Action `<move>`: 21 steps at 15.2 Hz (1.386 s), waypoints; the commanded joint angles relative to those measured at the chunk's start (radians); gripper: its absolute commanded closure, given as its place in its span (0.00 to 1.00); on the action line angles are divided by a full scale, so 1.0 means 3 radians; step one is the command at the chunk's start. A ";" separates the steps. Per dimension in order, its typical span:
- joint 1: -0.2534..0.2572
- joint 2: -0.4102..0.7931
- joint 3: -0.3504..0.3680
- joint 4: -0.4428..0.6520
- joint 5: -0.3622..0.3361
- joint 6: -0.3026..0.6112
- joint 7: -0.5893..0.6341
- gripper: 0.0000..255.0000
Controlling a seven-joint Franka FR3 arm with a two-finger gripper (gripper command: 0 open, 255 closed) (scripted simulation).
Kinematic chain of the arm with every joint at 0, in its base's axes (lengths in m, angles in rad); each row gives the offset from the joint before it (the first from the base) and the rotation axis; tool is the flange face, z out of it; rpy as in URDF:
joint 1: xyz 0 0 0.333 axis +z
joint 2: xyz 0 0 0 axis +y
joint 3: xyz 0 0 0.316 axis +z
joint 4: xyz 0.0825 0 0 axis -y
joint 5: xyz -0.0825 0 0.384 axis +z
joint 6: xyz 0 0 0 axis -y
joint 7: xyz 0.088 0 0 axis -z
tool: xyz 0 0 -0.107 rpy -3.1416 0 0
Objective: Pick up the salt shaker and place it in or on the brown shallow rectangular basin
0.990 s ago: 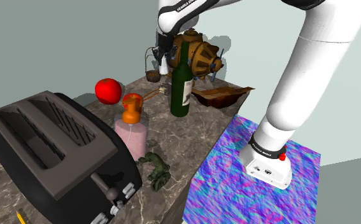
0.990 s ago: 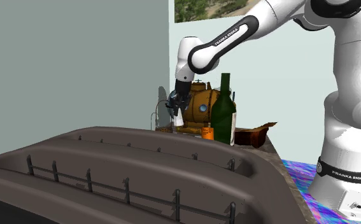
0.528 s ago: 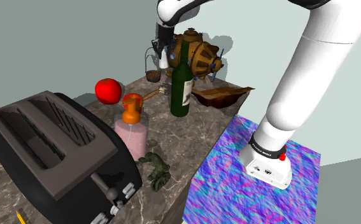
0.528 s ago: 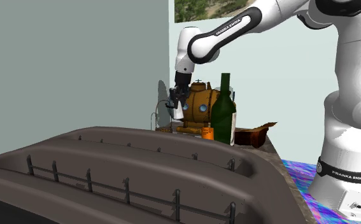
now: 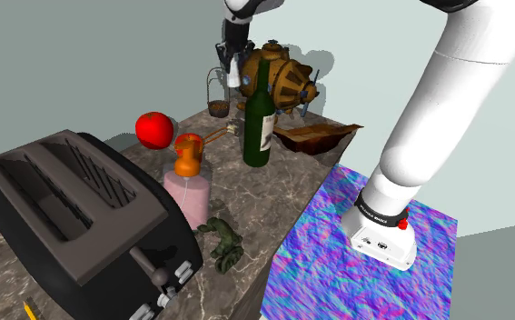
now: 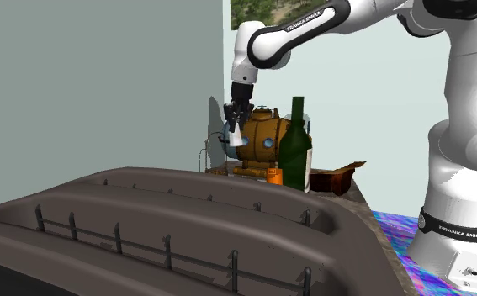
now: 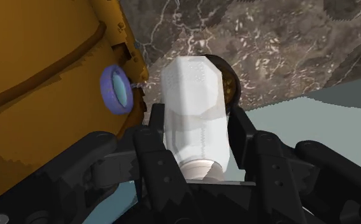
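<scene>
Higher, hand (image 7: 197, 124) clamped on salt shaker (image 7: 193, 95) above marbled counter (image 5: 246, 195) by grey wall (image 5: 64, 55)

The white arm (image 5: 455, 82) reaches up and far out. Its end effector (image 7: 196, 124) points down, fingers (image 7: 242, 133) pinching the salt shaker (image 7: 191, 89).

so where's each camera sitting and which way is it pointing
Shoulder view: beside the stand, looking down over the marble counter; the white arm rises at its right.
Second exterior view: low behind the toaster, looking along the counter; the arm arches in from its right.
Wrist view: on the hand, looking along the gripper, shut on the white salt shaker.
Shared: both exterior views show the green bottle and the lifted shaker.
</scene>
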 commanded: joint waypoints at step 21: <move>-0.0179 -0.2443 -0.0274 -0.2081 -0.0018 -0.0329 -0.0447 1.00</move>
